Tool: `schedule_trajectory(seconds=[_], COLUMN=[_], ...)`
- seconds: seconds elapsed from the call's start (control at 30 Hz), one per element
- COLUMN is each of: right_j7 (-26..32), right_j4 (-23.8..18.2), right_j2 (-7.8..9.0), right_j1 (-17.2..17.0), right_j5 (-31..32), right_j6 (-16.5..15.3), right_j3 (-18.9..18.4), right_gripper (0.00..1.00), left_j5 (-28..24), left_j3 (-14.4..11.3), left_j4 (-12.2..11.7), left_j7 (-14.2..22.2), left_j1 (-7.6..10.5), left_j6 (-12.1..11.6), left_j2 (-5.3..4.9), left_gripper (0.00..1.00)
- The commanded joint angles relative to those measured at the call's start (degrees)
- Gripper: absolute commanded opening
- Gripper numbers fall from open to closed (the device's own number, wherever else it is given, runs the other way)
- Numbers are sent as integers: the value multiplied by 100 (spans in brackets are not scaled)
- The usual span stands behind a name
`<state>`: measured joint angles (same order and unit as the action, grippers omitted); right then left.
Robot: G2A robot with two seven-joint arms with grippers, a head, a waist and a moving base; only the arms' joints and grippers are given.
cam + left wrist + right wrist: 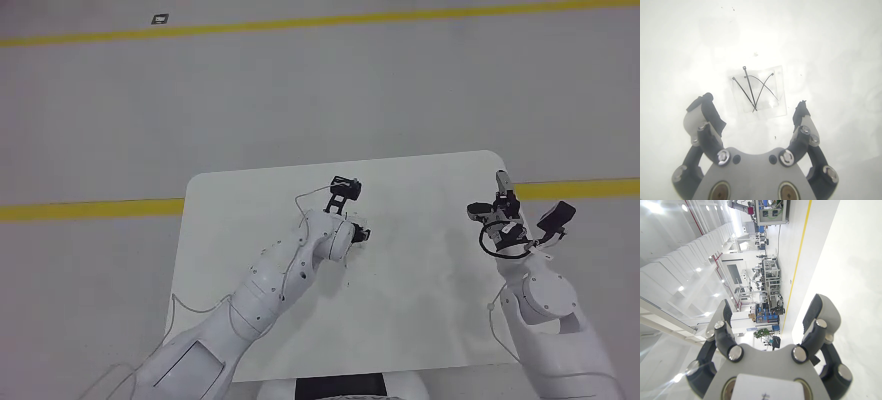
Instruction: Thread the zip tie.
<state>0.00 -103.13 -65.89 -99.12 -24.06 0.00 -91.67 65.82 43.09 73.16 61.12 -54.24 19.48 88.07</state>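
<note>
4 black zip ties (753,91) crossed, flat in clear tray (780,91).

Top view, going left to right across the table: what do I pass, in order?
table, its left edge → left gripper, jaws open → right gripper, jaws open, near the table's right edge.
</note>
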Motion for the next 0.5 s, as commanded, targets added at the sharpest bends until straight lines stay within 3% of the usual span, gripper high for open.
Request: schedule_trajectory(seconds=[0.0, 0.1, 0.2, 0.47], right_j7=[0, 0, 0, 0], right_j4=[0, 0, 0, 0], right_j2=[0, 0, 0, 0], right_j1=[0, 0, 0, 0], right_j5=[0, 0, 0, 0], right_j6=[0, 0, 0, 0], right_j3=[0, 0, 0, 0], right_gripper=[100, 100, 100, 100], left_j5=[0, 27, 133, 117], left_j3=[0, -37, -79, -79], left_j4=[0, 55, 58, 70], left_j7=[0, -183, -142, -262], left_j1=[0, -68, -67, -110], left_j6=[0, -75, 0, -66], left_j2=[0, -2, 2, -3], left_gripper=[100, 100, 100, 100])
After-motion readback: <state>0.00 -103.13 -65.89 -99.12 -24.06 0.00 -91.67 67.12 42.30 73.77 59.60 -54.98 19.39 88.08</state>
